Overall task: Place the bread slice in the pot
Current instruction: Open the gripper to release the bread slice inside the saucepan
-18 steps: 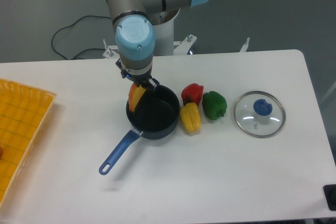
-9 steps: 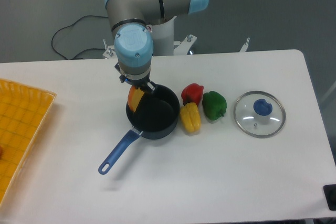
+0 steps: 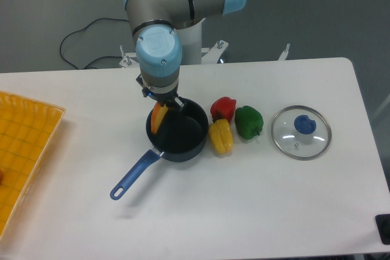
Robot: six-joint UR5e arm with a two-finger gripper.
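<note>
The pot (image 3: 180,133) is a small dark saucepan with a long blue handle (image 3: 131,176) pointing to the front left. The bread slice (image 3: 158,119) stands on edge, orange with a paler yellow edge, just inside the pot's left rim. My gripper (image 3: 162,103) hangs straight above that rim, and its fingers are mostly hidden under the blue wrist. It appears shut on the top of the bread slice.
A yellow pepper (image 3: 220,137), a red pepper (image 3: 223,108) and a green pepper (image 3: 248,122) sit right of the pot. A glass lid with a blue knob (image 3: 301,132) lies further right. A yellow tray (image 3: 24,144) is at the left edge.
The bread slice has shifted slightly in the pot's left side. The pot's handle has swung slightly toward the front left. The wrist has shifted a little toward the front.
</note>
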